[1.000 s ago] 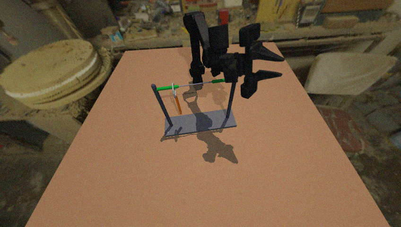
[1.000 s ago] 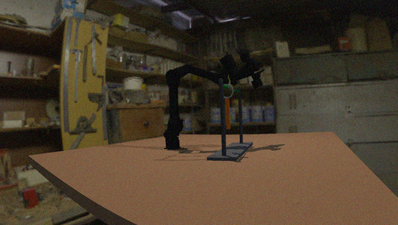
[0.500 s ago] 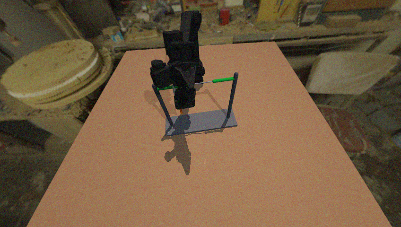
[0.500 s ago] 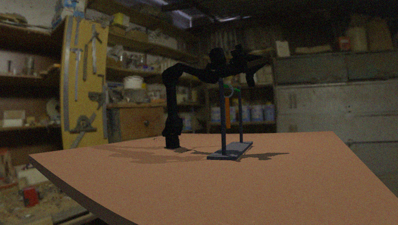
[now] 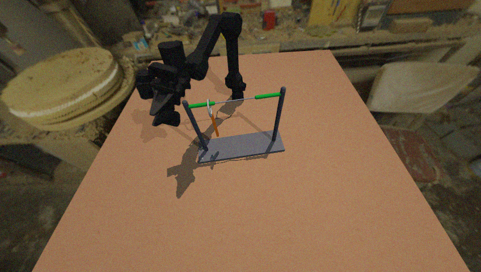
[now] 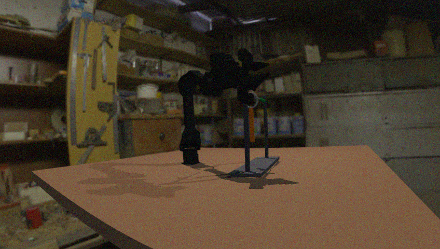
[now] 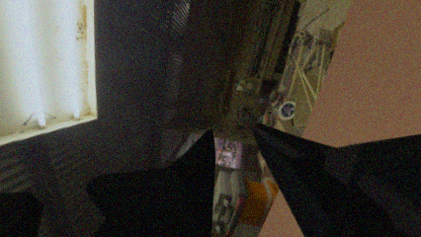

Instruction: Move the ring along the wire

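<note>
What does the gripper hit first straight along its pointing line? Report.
Nothing near, by the wrist view: ahead of the gripper, open and empty, lies only distant workshop clutter. The table lies off to one side; depth is unclear.
</note>
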Robot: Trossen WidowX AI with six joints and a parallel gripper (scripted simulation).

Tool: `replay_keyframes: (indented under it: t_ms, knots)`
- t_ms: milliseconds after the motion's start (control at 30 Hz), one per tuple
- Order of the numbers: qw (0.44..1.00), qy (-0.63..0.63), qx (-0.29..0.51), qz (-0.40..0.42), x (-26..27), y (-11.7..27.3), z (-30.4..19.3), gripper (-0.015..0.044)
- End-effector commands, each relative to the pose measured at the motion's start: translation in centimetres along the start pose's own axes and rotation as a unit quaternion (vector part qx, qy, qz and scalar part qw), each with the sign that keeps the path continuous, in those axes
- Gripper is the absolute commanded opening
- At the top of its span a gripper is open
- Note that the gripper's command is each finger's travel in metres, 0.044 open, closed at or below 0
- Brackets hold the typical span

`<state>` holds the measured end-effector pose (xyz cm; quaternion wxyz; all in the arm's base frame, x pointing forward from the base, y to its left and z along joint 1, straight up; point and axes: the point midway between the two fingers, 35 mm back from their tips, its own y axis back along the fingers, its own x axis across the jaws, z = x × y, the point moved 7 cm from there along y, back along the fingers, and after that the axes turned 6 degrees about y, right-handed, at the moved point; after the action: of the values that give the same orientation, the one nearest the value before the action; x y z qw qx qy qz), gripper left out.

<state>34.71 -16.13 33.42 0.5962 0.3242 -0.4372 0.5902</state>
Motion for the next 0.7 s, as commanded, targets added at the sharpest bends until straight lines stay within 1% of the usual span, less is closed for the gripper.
replay_keyframes:
  t_ms: [0, 167, 300, 400, 667]
  knots:
    - [0.998, 0.053, -0.001, -0.025, -2.3, 1.6, 1.0, 0.0160]
    - [0.987, 0.148, 0.015, -0.055, -6.0, 4.5, 1.7, 0.0160]
    - [0.980, 0.186, 0.026, -0.065, -7.5, 5.8, 1.6, 0.0160]
    - [0.972, 0.220, 0.046, -0.064, -8.9, 7.0, 0.8, 0.0160]
    - [0.935, 0.334, 0.110, -0.043, -13.5, 11.6, -2.7, 0.0160]
